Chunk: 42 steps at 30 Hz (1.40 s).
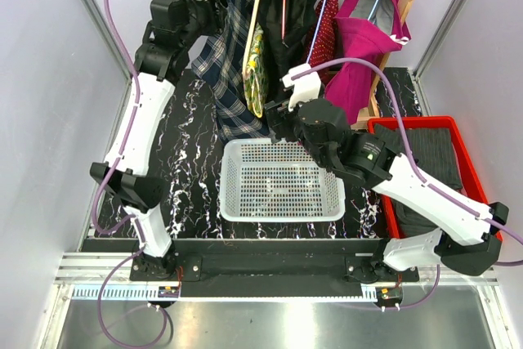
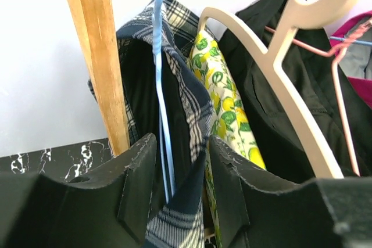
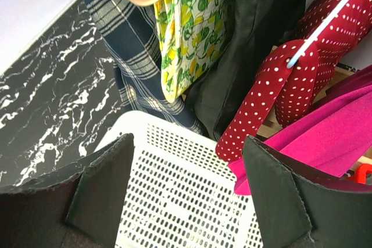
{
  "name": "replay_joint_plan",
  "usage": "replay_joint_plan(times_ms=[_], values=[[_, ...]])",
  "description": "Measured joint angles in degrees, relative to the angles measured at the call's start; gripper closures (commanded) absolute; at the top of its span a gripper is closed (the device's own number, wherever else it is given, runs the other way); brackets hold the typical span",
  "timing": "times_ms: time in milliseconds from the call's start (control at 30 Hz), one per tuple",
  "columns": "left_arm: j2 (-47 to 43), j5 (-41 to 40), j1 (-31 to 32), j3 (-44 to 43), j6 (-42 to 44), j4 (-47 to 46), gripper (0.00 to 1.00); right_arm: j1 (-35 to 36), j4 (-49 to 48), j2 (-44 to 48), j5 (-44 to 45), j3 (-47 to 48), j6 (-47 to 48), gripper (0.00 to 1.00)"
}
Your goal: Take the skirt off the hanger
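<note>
Slightly parted, left tool (image 2: 182,143) astride skirt (image 2: 196,108)

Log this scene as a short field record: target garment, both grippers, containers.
target: navy plaid skirt on thin blue wire hanger, beside wooden rack post
left gripper: open, fingers either side of hanger and skirt
right gripper: open, over far edge of white perforated plastic basket
red plastic bin: holds dark grey cloth

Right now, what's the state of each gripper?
Left gripper: open, straddling the thin blue wire hanger and navy plaid skirt, not clamped.
Right gripper: open, empty, above the white perforated plastic basket.
</note>
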<state>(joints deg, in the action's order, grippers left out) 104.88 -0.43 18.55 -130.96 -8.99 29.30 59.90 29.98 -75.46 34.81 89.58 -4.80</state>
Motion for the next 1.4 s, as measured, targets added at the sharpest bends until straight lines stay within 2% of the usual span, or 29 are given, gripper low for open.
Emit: replay_joint_plan(times_ms=[200,300,333,367,767,1033,1233,1400], values=[[4.02,-0.04,0.0,-2.54,-0.52,-1.38,0.55,0.0,-0.46,1.31,0.0,-1.05,0.07,0.16],[6.23,-0.04,0.0,-3.41,-0.87,-1.86,0.78,0.02,-0.59,2.16,0.02,-1.6,0.35,0.16],[6.86,-0.02,-0.07,-3.72,-0.98,-2.03,0.92,0.02,-0.63,2.47,0.02,-1.81,0.48,0.16],[7.3,0.0,-0.15,-3.82,-1.44,-2.1,0.99,0.02,-0.61,2.73,0.04,-1.97,0.55,0.16],[8.02,3.21,-2.12,-5.22,-3.1,-1.31,1.0,0.02,-1.86,4.48,-0.02,-4.22,1.49,0.18],[5.62,7.85,-2.1,-9.27,-2.91,3.17,1.0,0.02,-2.25,4.39,-1.03,-5.29,1.44,0.2],[-3.72,11.02,-2.1,-9.18,-1.79,9.01,1.0,0.02,-2.43,4.35,-1.51,-5.4,1.09,0.21],[-16.92,12.33,-2.05,-1.51,1.88,13.88,1.0,0.02,-2.75,4.37,-1.81,-5.4,0.39,0.2]])
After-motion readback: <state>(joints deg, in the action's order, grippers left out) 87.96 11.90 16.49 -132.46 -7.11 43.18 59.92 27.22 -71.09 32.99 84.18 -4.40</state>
